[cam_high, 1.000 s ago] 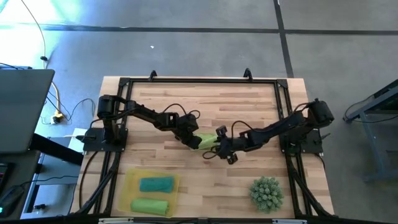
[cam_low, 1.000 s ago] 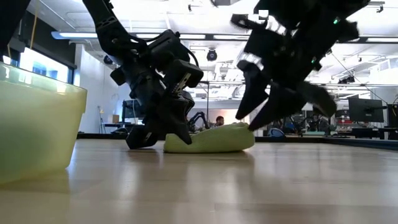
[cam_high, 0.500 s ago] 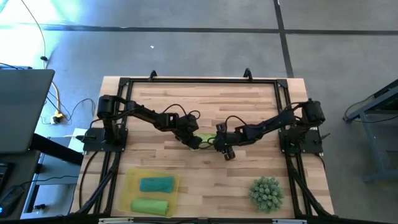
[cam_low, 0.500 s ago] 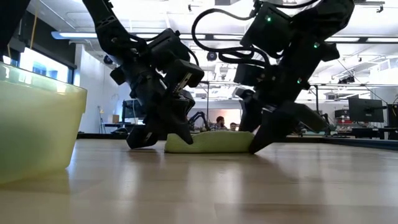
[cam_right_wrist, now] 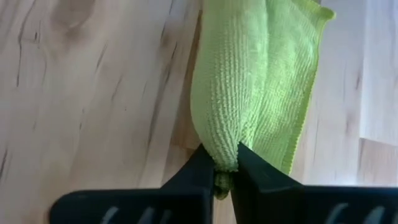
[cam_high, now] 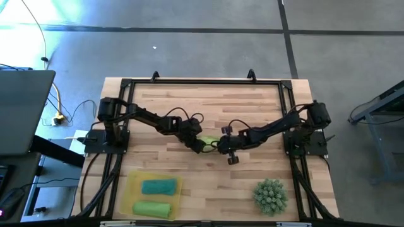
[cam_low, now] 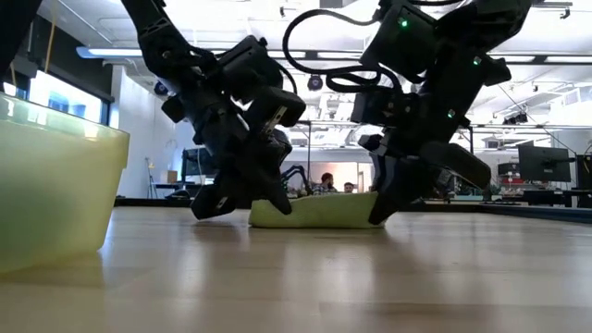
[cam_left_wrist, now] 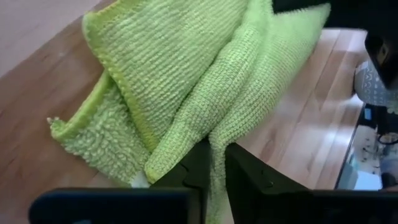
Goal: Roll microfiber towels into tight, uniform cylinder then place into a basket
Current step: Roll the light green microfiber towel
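At table centre a lime-green towel (cam_high: 209, 141), loosely folded rather than rolled, lay flat on the wooden tabletop (cam_high: 252, 104). Both grippers were engaged on it from opposite ends.

The left gripper (cam_high: 198, 144) sat at the towel's nine o'clock end. Its wrist view showed the two dark fingers (cam_left_wrist: 198, 163) drawn narrow, with a ridge of the green cloth (cam_left_wrist: 186, 81) pinched between them. The low view placed this gripper (cam_low: 268, 199) down at table level, touching the towel (cam_low: 319, 211).

The right gripper (cam_high: 223, 145) sat at the towel's three o'clock end. Its wrist view showed the fingers (cam_right_wrist: 202, 165) closed tight on a rolled fold of the towel (cam_right_wrist: 249, 74), the cloth bulging just above the tips. In the low view this gripper (cam_low: 388, 203) also met the towel at the tabletop.

The basket (cam_high: 132, 186), a shallow translucent yellow tray, stood towards seven o'clock on the table, well apart from the grippers. It held two rolled towels: a teal one (cam_high: 158, 186) and a lime-green one (cam_high: 152, 208) beside it, lying parallel.

A spiky green ball-shaped plant (cam_high: 271, 195) stood towards five o'clock on the table, clear of both arms
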`<state>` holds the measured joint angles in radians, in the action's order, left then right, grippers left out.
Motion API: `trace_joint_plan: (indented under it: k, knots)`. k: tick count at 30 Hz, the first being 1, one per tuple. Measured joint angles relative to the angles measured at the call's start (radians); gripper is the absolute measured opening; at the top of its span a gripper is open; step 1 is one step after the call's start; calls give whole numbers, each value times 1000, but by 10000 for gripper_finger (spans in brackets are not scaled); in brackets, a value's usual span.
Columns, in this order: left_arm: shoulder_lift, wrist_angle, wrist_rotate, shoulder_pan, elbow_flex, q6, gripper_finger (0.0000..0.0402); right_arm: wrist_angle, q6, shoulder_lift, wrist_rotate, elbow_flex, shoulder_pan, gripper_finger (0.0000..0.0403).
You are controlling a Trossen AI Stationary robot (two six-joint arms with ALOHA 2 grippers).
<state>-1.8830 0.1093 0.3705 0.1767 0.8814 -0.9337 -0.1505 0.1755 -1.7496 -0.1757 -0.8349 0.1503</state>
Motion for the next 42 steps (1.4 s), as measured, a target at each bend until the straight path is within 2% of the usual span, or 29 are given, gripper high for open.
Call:
trace_joint_plan:
  k: [4, 9, 17, 20, 25, 29, 34, 36, 38, 42]
  knots:
    - [24, 0, 21, -14, -1, 42, 54, -33, -18, 1, 21, 0, -22, 13]
    - [70, -6, 59, -17, -2, 175, 72, -57, -64, 2, 172, 1, -65, 5]
    - [107, 8, 24, -78, -2, 596, 94, -82, -204, -1, 457, 4, -129, 5]
    - [116, 28, -70, -123, 0, 799, 99, -85, -225, -3, 508, 5, -142, 5]
    - [115, 23, -271, -224, -1, 1062, 99, -84, -253, -3, 509, 5, -146, 5]
    - [94, 8, -496, -305, -2, 1197, 102, -80, -258, -3, 508, 6, -146, 5]
    - [97, 18, -803, -346, -1, 1145, 118, -60, -265, -3, 528, 7, -145, 5]
    - [97, 18, -830, -346, -1, 1089, 129, -52, -281, -3, 529, 7, -144, 5]
    - [97, 8, -791, -346, -1, 1046, 142, -51, -294, -3, 533, 7, -144, 5]
    - [97, 43, -811, -359, -1, 1030, 157, -49, -299, -3, 532, 6, -144, 5]
